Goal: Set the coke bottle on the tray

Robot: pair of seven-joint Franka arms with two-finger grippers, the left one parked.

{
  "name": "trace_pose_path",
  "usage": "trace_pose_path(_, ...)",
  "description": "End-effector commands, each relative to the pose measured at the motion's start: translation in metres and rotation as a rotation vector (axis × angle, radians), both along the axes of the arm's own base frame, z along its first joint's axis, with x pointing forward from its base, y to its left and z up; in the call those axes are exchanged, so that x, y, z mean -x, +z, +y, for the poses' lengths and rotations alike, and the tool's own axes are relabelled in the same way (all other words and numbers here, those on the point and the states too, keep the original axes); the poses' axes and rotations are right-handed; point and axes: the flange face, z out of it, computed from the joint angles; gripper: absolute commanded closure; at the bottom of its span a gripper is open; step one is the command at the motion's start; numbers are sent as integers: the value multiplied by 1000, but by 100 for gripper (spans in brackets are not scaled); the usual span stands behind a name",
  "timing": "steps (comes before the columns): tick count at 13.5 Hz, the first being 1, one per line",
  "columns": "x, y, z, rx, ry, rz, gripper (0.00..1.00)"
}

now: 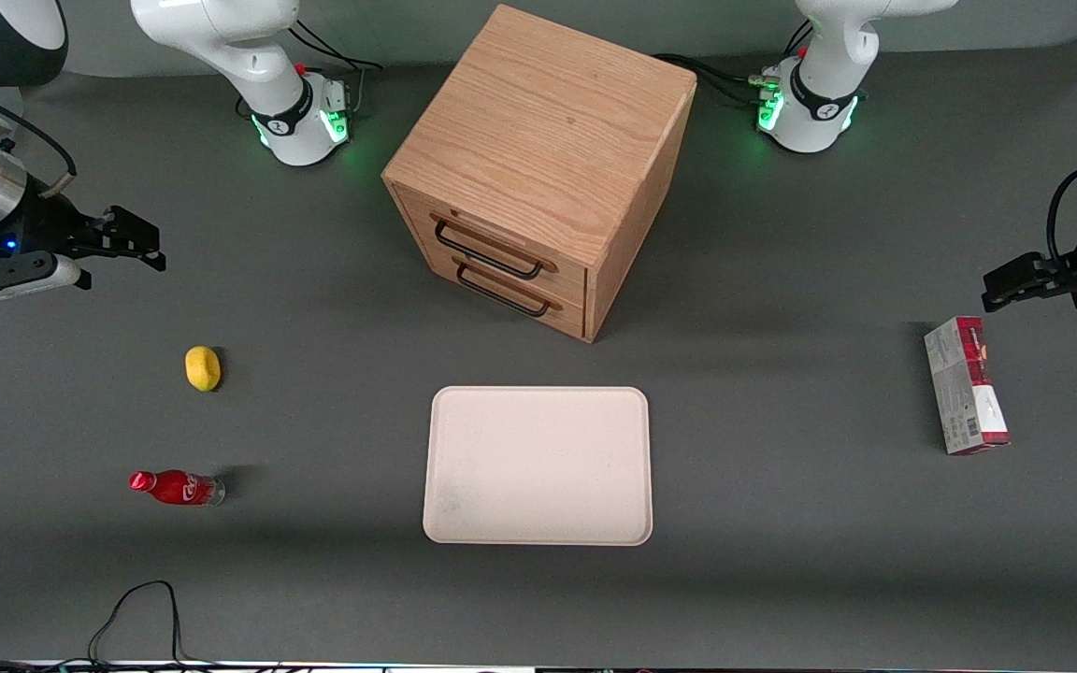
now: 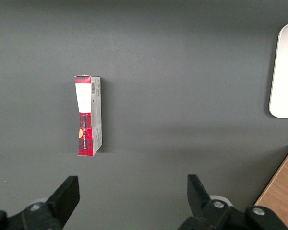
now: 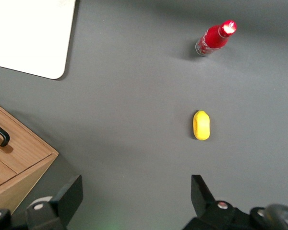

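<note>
The coke bottle (image 1: 176,488), small and red with a white logo and red cap, is on the grey table toward the working arm's end; it also shows in the right wrist view (image 3: 215,39). The cream tray (image 1: 538,465) lies flat in front of the wooden drawer cabinet, nearer the front camera, and nothing lies on it; one corner of it shows in the right wrist view (image 3: 29,33). My right gripper (image 1: 148,245) hangs open and empty above the table, farther from the camera than the bottle and well apart from it; it also shows in the right wrist view (image 3: 134,196).
A yellow lemon (image 1: 203,367) lies between the gripper and the bottle, also seen from the wrist (image 3: 201,125). The wooden drawer cabinet (image 1: 538,159) stands mid-table, both drawers shut. A red-and-grey carton (image 1: 964,385) lies toward the parked arm's end. A black cable (image 1: 136,608) loops at the front edge.
</note>
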Motion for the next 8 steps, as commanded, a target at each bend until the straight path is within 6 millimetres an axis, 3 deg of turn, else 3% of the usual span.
trace_pose_path(1, -5, 1, -8, 15, -58, 42, 0)
trace_pose_path(8, -4, 6, -13, 20, -82, 46, 0)
